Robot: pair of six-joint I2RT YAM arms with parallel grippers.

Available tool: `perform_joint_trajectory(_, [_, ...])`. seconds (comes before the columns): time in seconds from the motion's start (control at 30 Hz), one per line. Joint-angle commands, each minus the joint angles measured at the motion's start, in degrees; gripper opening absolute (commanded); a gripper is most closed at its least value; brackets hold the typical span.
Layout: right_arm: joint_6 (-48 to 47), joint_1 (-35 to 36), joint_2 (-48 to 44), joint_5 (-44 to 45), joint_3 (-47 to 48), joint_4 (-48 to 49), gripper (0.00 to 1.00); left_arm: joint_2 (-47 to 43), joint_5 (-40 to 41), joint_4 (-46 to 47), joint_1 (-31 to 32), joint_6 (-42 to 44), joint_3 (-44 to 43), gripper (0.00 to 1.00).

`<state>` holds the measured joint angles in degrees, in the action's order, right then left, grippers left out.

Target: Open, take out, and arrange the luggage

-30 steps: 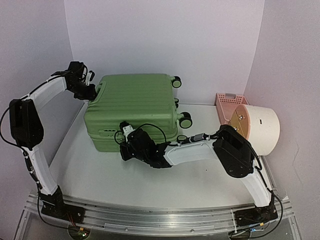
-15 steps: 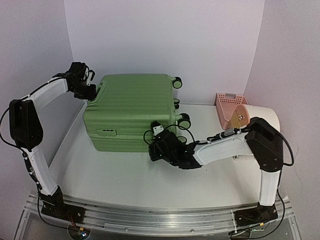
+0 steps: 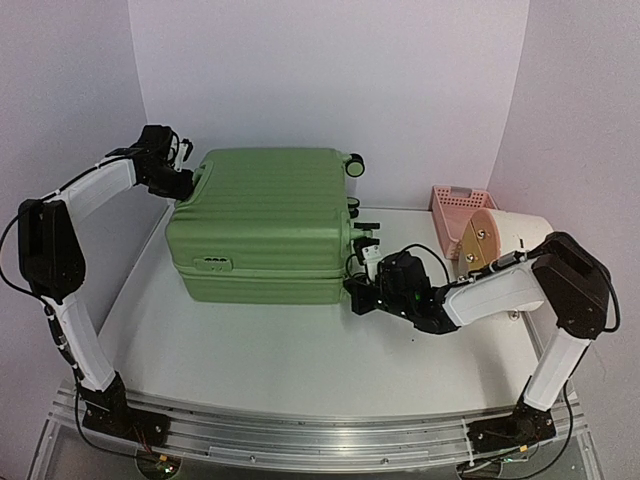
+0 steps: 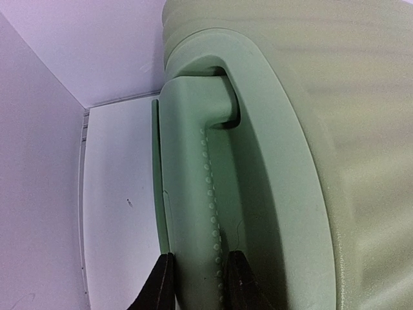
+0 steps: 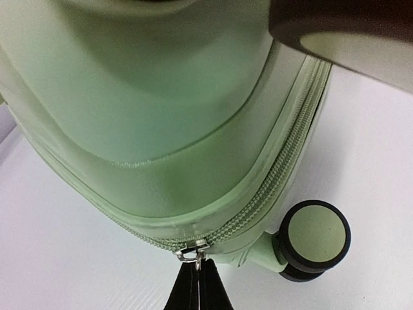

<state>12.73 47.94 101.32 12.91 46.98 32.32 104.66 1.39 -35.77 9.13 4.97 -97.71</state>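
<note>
The luggage [image 3: 262, 215] is a light-green ribbed suitcase lying flat and closed at the back left of the table. My left gripper [image 3: 180, 180] is at its left end, shut on the green carry handle [image 4: 193, 213], with a finger on each side of it. My right gripper [image 3: 357, 297] is at the front right corner, shut on the metal zipper pull [image 5: 197, 252]. The zipper slider sits on the corner curve, next to a black-and-green wheel [image 5: 314, 237]. The lining is hidden.
A pink slotted basket [image 3: 457, 208] stands at the back right with a cream cylinder drum [image 3: 518, 246] lying in front of it. White walls close in the left, back and right sides. The table's white surface [image 3: 260, 350] lies before the suitcase.
My right gripper has travelled rightward along the suitcase's front edge, from near the lock to the front right corner, drawing the zipper pull with it. The left gripper has kept its hold on the handle.
</note>
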Motion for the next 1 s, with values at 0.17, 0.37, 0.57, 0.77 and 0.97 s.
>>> perform_joint_trajectory(0.17, [6.54, -13.89, 0.72, -9.16, -2.36, 16.11, 0.00, 4.06, 2.55, -2.31, -1.93, 9.42, 3.97, 0.00])
perform_joint_trajectory(0.37, [8.32, -17.25, 6.33, -15.97, 3.70, 17.25, 0.00, 3.58, 3.02, -1.34, -1.92, 11.24, 4.58, 0.00])
perform_joint_trajectory(0.57, [7.79, -21.12, 10.47, -20.36, 8.90, 17.69, 0.00, 3.16, 3.18, -0.48, -1.93, 12.50, 5.61, 0.00])
perform_joint_trajectory(0.77, [4.87, -19.74, 13.83, -30.08, 13.96, 16.76, 0.00, -1.70, -10.42, 0.92, -1.93, 18.98, 2.87, 0.32])
perform_joint_trajectory(0.97, [2.82, -17.32, 14.45, -32.21, 15.51, 14.89, 0.00, -1.46, -35.47, -9.10, -0.79, 25.07, -18.56, 0.73])
